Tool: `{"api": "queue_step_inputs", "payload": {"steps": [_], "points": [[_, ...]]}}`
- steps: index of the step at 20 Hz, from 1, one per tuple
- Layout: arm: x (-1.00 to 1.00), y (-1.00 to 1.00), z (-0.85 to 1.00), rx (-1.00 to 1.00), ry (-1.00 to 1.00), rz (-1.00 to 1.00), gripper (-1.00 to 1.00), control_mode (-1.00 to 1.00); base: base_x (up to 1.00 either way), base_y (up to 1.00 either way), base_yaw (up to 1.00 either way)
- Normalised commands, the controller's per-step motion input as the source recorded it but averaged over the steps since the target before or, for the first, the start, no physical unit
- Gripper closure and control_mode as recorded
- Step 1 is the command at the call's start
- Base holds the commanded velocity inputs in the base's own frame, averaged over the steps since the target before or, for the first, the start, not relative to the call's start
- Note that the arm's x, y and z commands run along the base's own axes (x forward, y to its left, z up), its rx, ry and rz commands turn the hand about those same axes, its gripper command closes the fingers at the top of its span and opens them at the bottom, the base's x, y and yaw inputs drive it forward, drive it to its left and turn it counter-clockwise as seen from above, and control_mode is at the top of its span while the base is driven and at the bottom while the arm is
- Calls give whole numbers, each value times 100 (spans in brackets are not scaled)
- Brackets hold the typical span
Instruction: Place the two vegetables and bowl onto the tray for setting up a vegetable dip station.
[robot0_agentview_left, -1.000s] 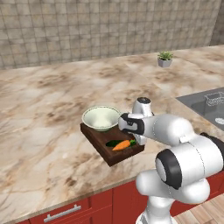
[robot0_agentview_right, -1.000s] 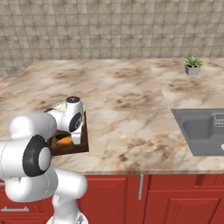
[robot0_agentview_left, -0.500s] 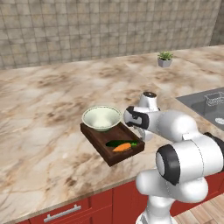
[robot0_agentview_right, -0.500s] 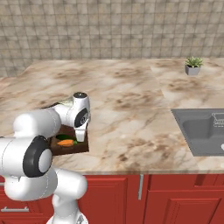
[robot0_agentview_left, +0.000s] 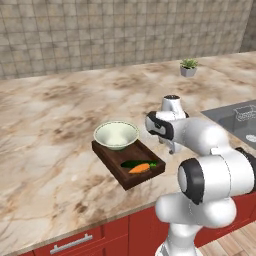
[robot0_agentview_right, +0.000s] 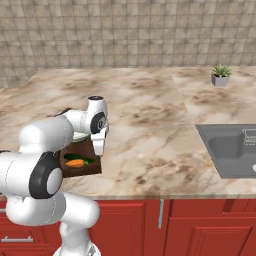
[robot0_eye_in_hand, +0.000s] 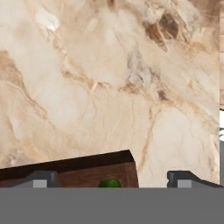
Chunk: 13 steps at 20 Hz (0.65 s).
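Load complete on rectangular dark brown wooden tray (robot0_agentview_left: 109, 161): pale green-white round ceramic bowl (robot0_agentview_left: 116, 135), dark green cucumber (robot0_agentview_left: 131, 163), orange carrot (robot0_agentview_left: 138, 168). Gripper (robot0_agentview_right: 99, 146) beside tray, wide, empty.

The gripper (robot0_agentview_right: 99, 149) has drawn away from above the tray (robot0_agentview_left: 112, 162), moving toward three o'clock in the left base view, and now hangs beside the tray's right edge over the marble counter (robot0_agentview_left: 45, 145), uncovering the carrot (robot0_agentview_left: 139, 168) and cucumber (robot0_agentview_left: 136, 163)
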Motion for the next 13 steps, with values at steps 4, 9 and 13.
{"api": "queue_step_inputs", "payload": {"steps": [4,9,13], "points": [[-80,-10,-2,0,-3,8,-100,-100,0,0,0],[-94,8,-2,0,-7,12,-100,-100,0,0,0],[-87,3,0,0,-9,13,-100,-100,0,0,0]]}}
